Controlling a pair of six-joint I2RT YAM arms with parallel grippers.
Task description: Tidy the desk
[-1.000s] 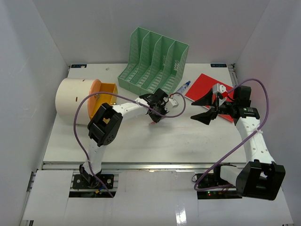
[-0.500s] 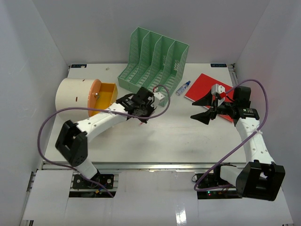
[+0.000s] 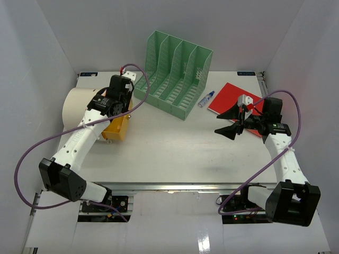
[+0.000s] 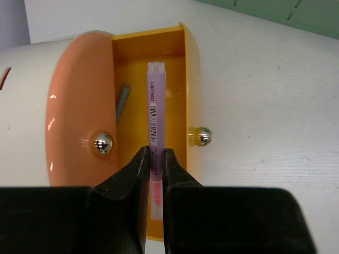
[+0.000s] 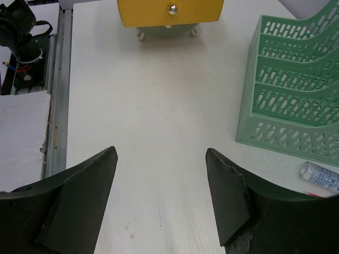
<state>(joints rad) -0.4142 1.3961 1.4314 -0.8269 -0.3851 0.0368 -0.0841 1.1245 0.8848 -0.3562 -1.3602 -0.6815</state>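
Observation:
The white desk [image 3: 175,153] holds a white cylindrical organizer [image 3: 79,106] with an orange face and an open yellow drawer [image 3: 117,129]. My left gripper [image 3: 113,110] hovers over that drawer, shut on a purple pen [image 4: 156,106] with a pink end. In the left wrist view the gripper [image 4: 153,153] holds the pen lengthwise above the drawer [image 4: 177,69], where a grey item [image 4: 123,100] lies. My right gripper [image 3: 226,123] is open and empty above the desk's right part, beside a red notebook [image 3: 228,98]; its fingers [image 5: 85,185] frame bare desk.
A green file holder with several slots [image 3: 175,74] stands at the back centre and shows in the right wrist view [image 5: 288,90]. A small clear bottle [image 3: 206,99] lies between it and the notebook. A silver rail [image 3: 169,186] runs along the front edge. White walls enclose the desk.
My left arm swung from the desk's middle to the left, carrying the pen over the open yellow drawer. The right arm has not moved.

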